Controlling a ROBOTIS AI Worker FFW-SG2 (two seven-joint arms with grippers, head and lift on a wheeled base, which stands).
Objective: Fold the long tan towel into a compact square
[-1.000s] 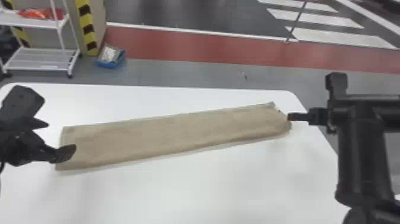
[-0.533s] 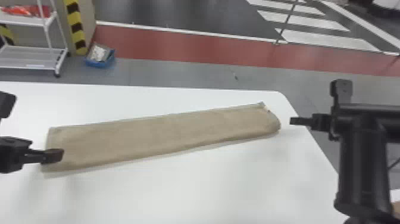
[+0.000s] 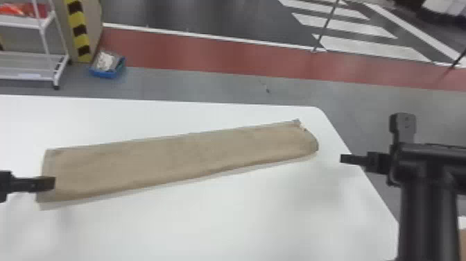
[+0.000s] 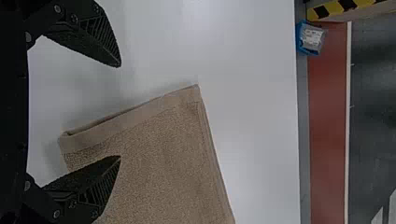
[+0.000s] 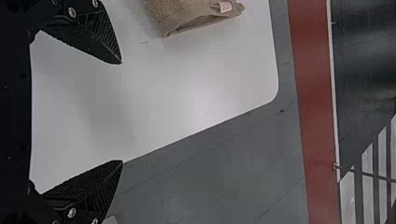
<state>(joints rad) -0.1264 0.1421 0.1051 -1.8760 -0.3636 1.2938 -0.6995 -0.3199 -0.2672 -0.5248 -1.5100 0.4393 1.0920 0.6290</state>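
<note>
Head view: high, near side of towel [image 3: 180, 159], facing forward-down. Wrist views: closer, sideways; left over towel's left end, right off its right. Shared: red floor strip [image 3: 208, 53] beyond towel.

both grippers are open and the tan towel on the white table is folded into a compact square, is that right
The head view shows the tan towel as a long strip, not a square. It does lie on the white table, with left gripper and right gripper open.

Part of the towel [image 3: 180, 159] is covered by the left gripper [image 3: 48, 183], which is cut off by the head view's edge. Contents [image 3: 105, 61] of the blue bin [image 3: 101, 73] are blurred.
</note>
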